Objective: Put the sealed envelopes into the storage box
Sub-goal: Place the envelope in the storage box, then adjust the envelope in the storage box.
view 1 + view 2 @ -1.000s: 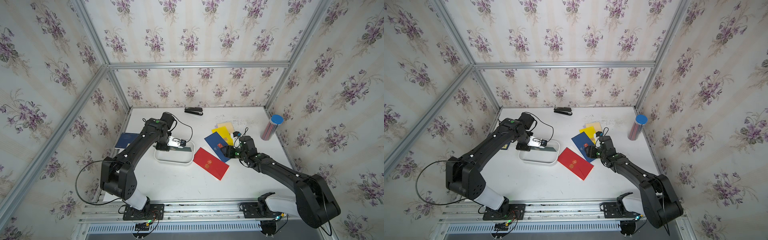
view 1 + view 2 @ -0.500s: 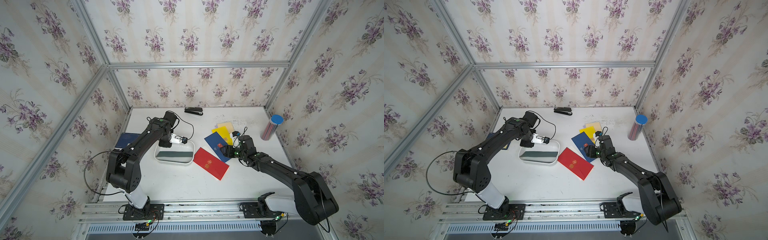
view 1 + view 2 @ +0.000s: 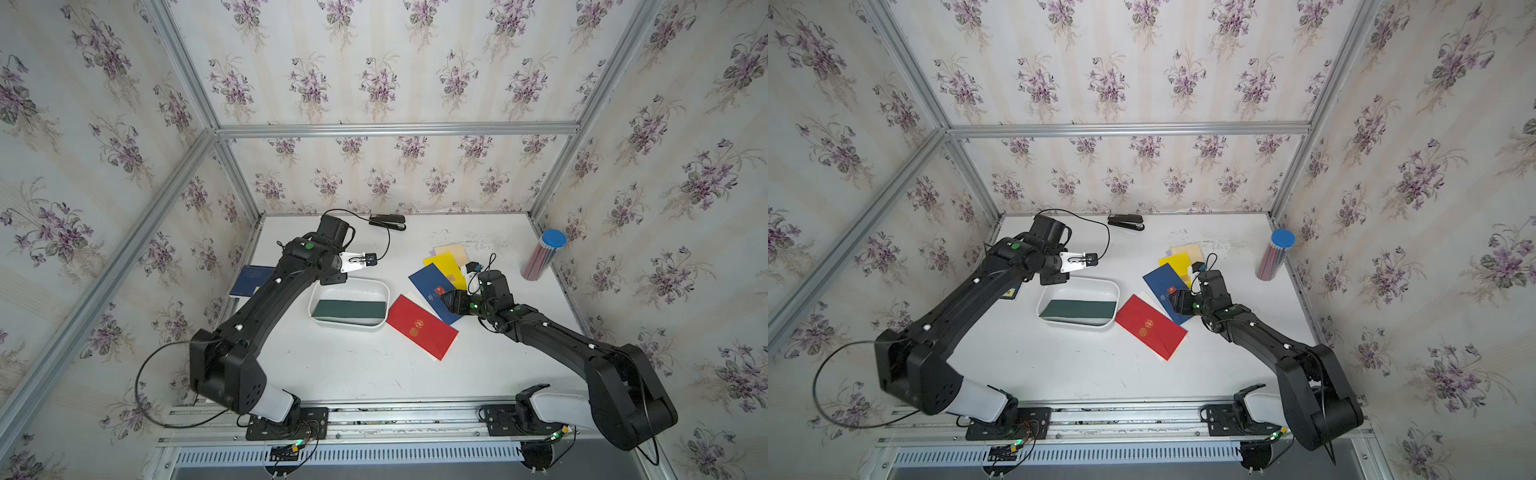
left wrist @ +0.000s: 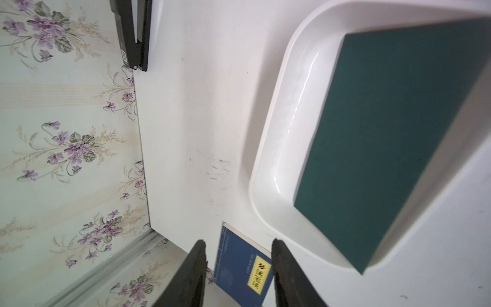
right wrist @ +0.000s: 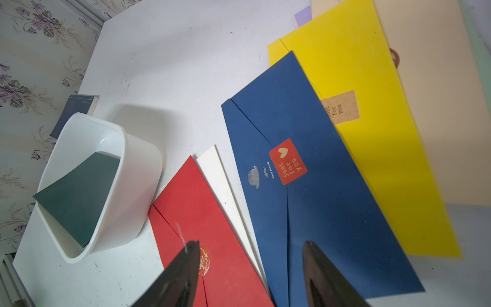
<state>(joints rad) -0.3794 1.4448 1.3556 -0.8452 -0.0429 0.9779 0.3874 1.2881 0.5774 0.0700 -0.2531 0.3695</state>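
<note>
The green envelope (image 3: pixel 349 309) lies in the storage box (image 3: pixel 351 326), apparently leaning on one wall. Your left gripper (image 4: pixel 237 243) hangs just outside the box's corner, its fingers partly parted and holding nothing. Your right gripper (image 5: pixel 251 243) hovers with its fingers spread and empty over the red envelope (image 5: pixel 191 212) and the navy envelope (image 5: pixel 305 199), which are fanned out just beside the box. The navy one seems to be on top, so take it first. Come down on its free edge, pinch only that sheet, and lift slowly so the ones beneath don't drag.
</note>
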